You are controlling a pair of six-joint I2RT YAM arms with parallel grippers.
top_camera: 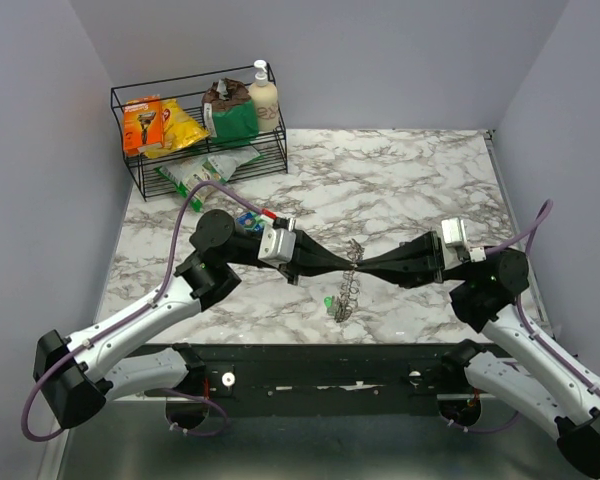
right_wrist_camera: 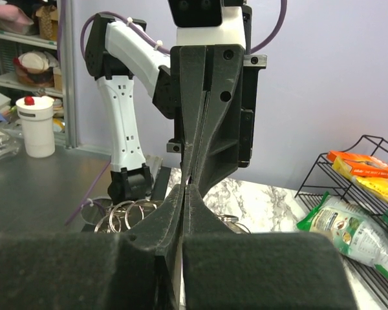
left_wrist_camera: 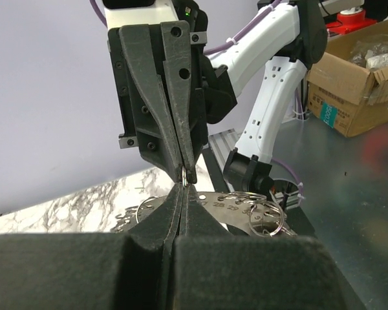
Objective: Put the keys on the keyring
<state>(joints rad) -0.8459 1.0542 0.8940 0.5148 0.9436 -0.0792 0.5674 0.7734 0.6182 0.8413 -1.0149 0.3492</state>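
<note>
Left hand meets right hand tip-to-tip, obscuring keyring contact.

Lilac walls enclose a marble-patterned table (blurred shelving, perhaps, beyond).

bench: smooth, marble-patterned
keyring: shiny silver metal
jaws: matt black plastic
far-left rack: black wire

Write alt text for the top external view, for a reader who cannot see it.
Over a marble table, the left pincer and right pincer, both closed, meet tip to tip over a bunch of metal key rings. A green-headed key lies beside the bunch; a wire rack of packets stands at the far left corner.
</note>
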